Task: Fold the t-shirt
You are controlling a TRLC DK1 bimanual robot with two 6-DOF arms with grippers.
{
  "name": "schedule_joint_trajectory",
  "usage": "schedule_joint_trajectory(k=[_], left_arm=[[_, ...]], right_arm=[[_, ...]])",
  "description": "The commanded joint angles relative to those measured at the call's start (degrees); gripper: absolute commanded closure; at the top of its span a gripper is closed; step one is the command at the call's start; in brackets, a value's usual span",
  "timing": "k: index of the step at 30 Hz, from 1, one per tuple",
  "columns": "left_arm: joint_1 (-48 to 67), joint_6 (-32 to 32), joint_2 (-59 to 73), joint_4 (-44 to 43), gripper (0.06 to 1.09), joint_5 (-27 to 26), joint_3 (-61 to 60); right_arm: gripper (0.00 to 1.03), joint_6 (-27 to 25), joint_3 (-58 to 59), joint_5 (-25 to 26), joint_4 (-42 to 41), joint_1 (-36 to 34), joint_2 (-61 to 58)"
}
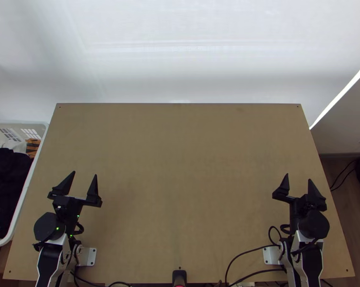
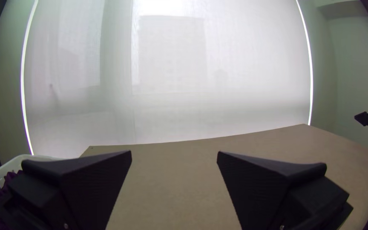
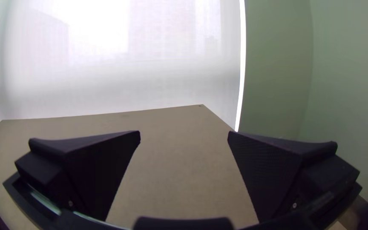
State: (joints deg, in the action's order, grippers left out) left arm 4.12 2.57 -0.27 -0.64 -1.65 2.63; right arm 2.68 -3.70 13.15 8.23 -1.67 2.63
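The left tool (image 1: pixel 85 173) is above the left near part of the bench (image 1: pixel 180 167), its two fingers standing apart with nothing between them. The right tool (image 1: pixel 298 177) is above the right near part, its fingers also apart. Beside the bench, at left, a white basket (image 1: pixel 26 189) holds bunched dark cloth (image 1: pixel 6 172); I cannot tell if the t-shirt is among it.

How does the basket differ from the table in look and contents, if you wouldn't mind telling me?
The basket is white, while the table is light brown. The basket has raised, slotted walls; the table is a flat board. The basket holds dark cloth, whereas the table lies beneath the left gripper and right gripper.
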Motion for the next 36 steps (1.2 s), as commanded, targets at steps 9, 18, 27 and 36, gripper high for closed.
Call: schedule_joint_trajectory(k=[9,18,27,36], left_arm=[[-3.5,-0.7,23.6,9.7,0.11,0.4,31.5],[-24.6,-10.2,59.2,36.1,0.1,0.3,74.2],[-46.4,-11.4,84.4,50.3,0.1,0.5,88.5],[-57.8,-6.0,106.0,44.3,0.1,2.3,93.4]], right_arm=[[0.05,-0.6,0.5,0.8,0.0,-0.2,-2.5],[0.05,-0.6,0.5,0.8,0.0,-0.2,-2.5],[0.05,-0.6,0.5,0.8,0.0,-0.2,-2.5],[0.05,-0.6,0.5,0.8,0.0,-0.2,-2.5]])
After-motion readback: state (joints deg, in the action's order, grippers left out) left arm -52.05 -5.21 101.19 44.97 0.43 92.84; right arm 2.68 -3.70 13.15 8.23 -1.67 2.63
